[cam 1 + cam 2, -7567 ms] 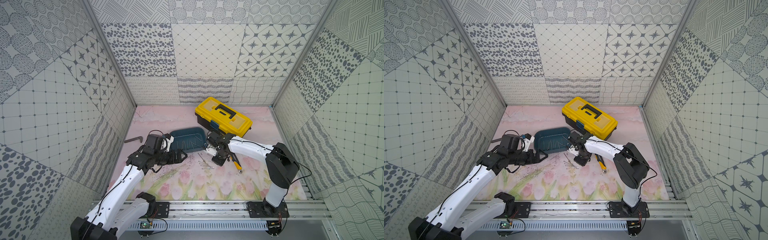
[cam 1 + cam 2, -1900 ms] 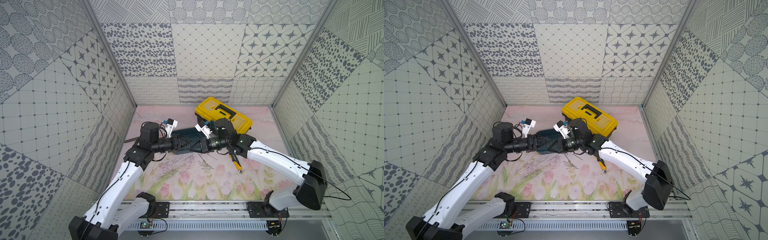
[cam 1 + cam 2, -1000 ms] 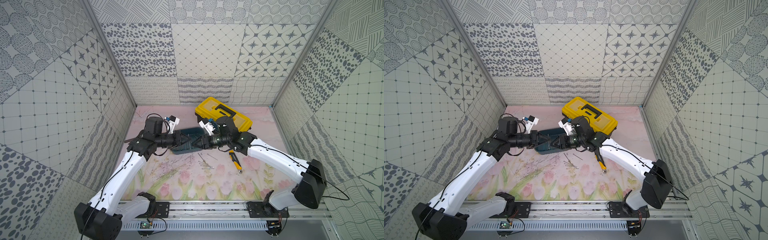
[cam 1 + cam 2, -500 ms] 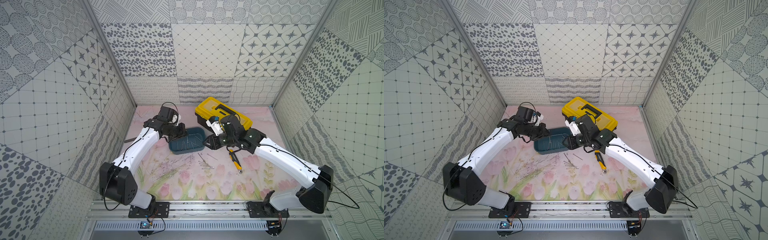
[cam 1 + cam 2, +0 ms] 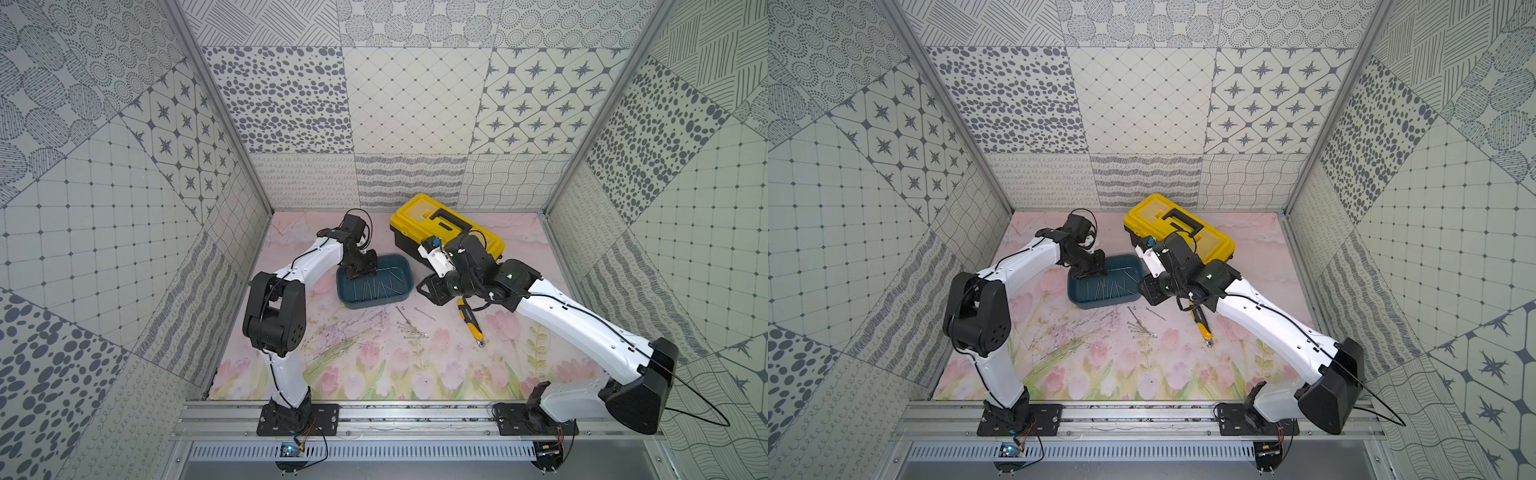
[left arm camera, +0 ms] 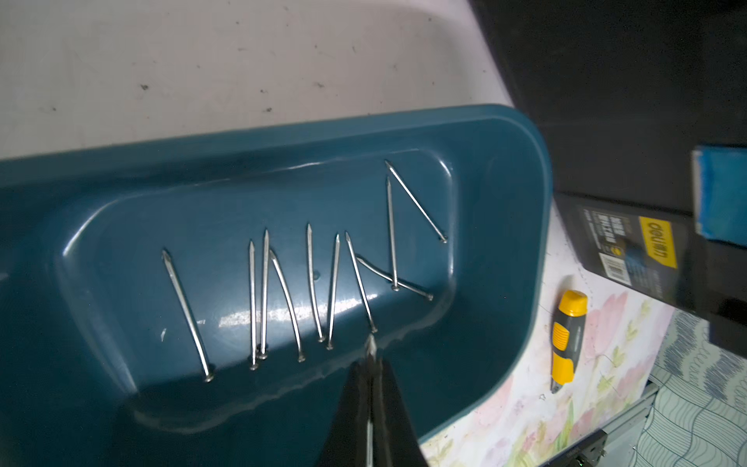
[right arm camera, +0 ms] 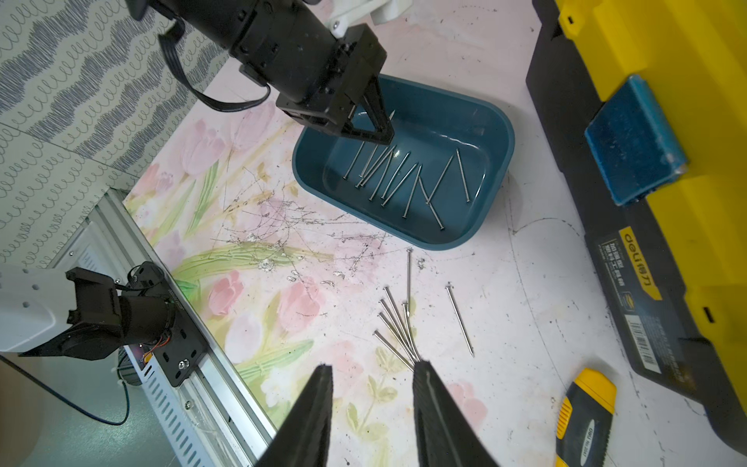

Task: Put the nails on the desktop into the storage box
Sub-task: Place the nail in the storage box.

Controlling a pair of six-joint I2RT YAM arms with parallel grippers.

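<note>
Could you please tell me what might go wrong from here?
1. The left gripper pinches one thin nail over the storage box, near its rim; released there, it may bounce out.
2. The loose nails lie bunched and crossed just ahead of the open right gripper, with the utility knife nearby; a grab may scatter them.

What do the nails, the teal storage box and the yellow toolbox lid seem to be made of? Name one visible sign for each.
The nails look like bare steel: thin grey shafts with bright glints. The storage box looks like glossy moulded plastic: rounded corners, soft highlights. The toolbox lid seems plastic too: opaque yellow, duller sheen.
</note>
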